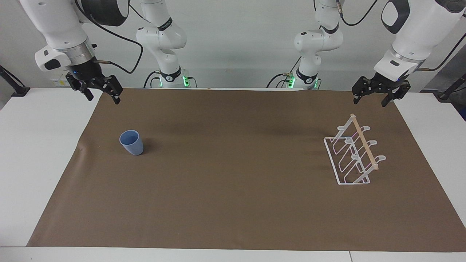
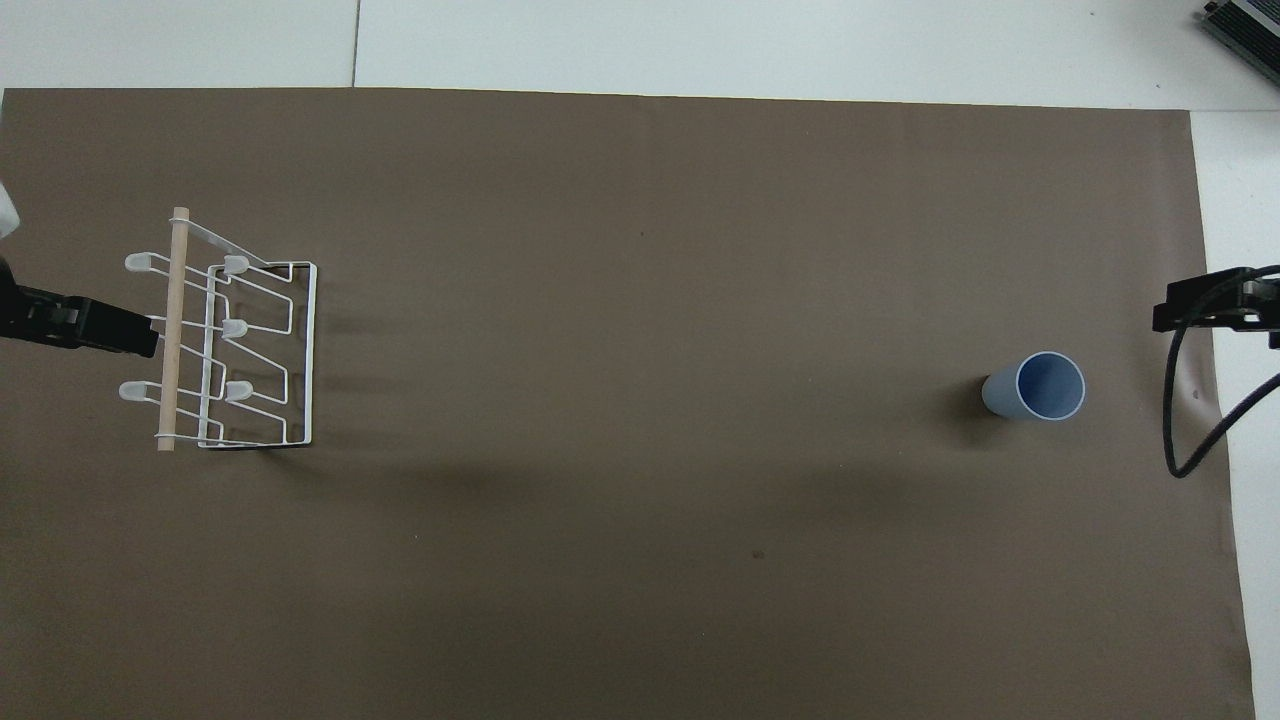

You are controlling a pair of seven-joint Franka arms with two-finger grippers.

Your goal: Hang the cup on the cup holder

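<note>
The light-blue cup [image 1: 131, 142] stands upright, mouth up, on the brown mat toward the right arm's end of the table; it also shows in the overhead view [image 2: 1035, 388]. The white wire cup holder [image 1: 355, 153] with its wooden dowel stands on the mat toward the left arm's end, with no cup on it [image 2: 230, 340]. My right gripper [image 1: 103, 99] is open and empty, raised over the mat's edge, apart from the cup. My left gripper [image 1: 370, 102] is open and empty, raised over the mat's edge, apart from the holder.
The brown mat [image 1: 233, 189] covers most of the white table [image 1: 32, 153]. A black cable [image 2: 1195, 440] hangs from the right arm over the mat's edge beside the cup.
</note>
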